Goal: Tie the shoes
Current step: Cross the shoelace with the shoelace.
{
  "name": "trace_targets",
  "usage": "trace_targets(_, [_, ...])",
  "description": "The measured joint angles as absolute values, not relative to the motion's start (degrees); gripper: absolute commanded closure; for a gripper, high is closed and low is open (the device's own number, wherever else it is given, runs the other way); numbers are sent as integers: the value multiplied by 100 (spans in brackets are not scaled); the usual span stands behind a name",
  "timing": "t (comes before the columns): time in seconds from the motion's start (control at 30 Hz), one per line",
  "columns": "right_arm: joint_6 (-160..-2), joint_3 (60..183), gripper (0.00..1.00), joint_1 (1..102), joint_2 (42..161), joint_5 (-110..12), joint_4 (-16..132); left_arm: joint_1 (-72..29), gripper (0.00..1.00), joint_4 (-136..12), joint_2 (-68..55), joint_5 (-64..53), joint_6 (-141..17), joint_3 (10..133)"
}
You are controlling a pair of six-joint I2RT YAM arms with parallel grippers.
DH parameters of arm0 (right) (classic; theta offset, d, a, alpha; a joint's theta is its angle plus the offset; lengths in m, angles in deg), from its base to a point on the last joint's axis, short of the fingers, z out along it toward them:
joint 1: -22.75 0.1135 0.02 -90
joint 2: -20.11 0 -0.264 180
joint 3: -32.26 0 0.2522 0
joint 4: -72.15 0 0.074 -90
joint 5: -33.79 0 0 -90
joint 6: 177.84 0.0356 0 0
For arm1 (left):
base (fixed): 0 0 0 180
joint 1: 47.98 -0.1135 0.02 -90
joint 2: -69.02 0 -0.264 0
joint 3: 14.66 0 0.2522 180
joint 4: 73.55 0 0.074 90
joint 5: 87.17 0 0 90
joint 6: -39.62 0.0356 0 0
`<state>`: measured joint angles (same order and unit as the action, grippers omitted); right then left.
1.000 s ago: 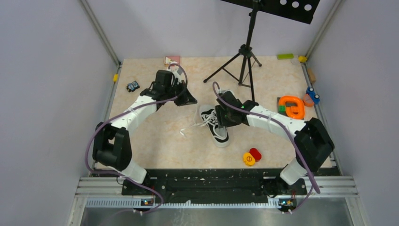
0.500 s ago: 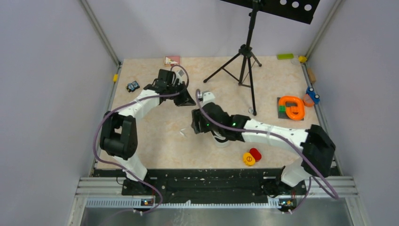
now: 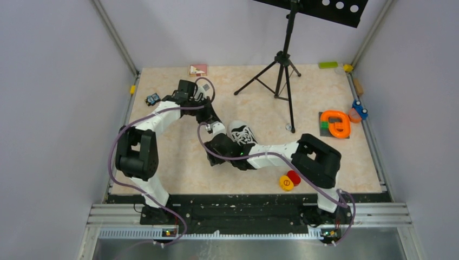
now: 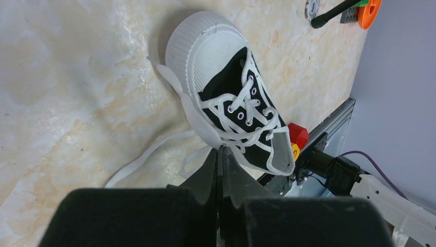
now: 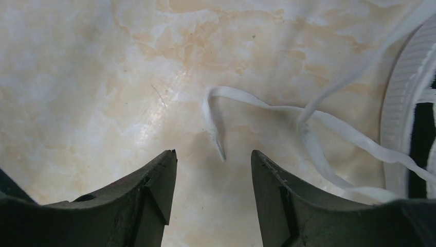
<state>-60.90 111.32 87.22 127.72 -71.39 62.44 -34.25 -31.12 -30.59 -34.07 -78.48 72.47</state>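
Observation:
The black sneaker [image 3: 242,134] with white toe cap and white laces lies mid-table, its heel hidden under my right arm. The left wrist view shows the whole shoe [image 4: 231,98], toe nearer the camera. My left gripper [image 4: 221,150] is shut, its tips against the white lace by the shoe's sole rim; I cannot tell whether it pinches the lace. It is left of the toe in the top view [image 3: 215,124]. My right gripper [image 5: 213,154] is open low over the floor, left of the shoe [image 3: 212,149]. A loose lace end [image 5: 218,144] lies just ahead between its fingertips.
A black tripod [image 3: 281,65] stands behind the shoe. An orange toy [image 3: 335,122] and a blue toy [image 3: 359,110] are at the right, red and yellow discs [image 3: 289,180] near the front. A small toy car [image 3: 153,99] and a pink card [image 3: 198,69] are at the back left.
My right arm swung left, from over the shoe to the floor on its left by the loose laces. My left gripper shifted down toward the shoe's toe.

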Motion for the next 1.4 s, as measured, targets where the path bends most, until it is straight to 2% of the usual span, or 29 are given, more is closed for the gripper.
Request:
trace_targets(0.23, [-6175,11235,45,8722,13264,-7160,6349,-3422,100,-2994,-3101,-3532,-7787,7247])
trace_targets(0.37, [-6213,11479,50,8722,13480,-7230,6360,-3422,100,-2942,-3103,-3611,-7787,7247])
trace_targets(0.4, [-6230,11525,54,8724,13531,-7272,6389,-3425,100,-2942,-3103,-3613,-7787,7247])
trace_targets(0.5, [-6267,11663,75,8744,13668,-7331,6448,-3444,100,-2957,-3103,-3613,-7787,7247])
trace_targets(0.57, [-6293,11707,100,8753,13721,-7377,6478,-3451,100,-2959,-3103,-3613,-7787,7247])
trace_targets(0.87, [-6278,11517,100,8761,13454,-7591,6282,-3442,100,-2920,-3103,-3619,-7785,7247])
trace_targets(1.0, [-6245,10808,100,8761,12263,-7740,5997,-3438,100,-2887,-3103,-3613,-7787,7247])
trace_targets(1.2, [-6167,10463,100,8761,10423,-8078,5676,-3433,100,-2850,-3075,-3604,-7809,7233])
trace_targets(1.4, [-6143,10450,100,8751,9544,-8570,5272,-3433,100,-2808,-2607,-3497,-7852,6995])
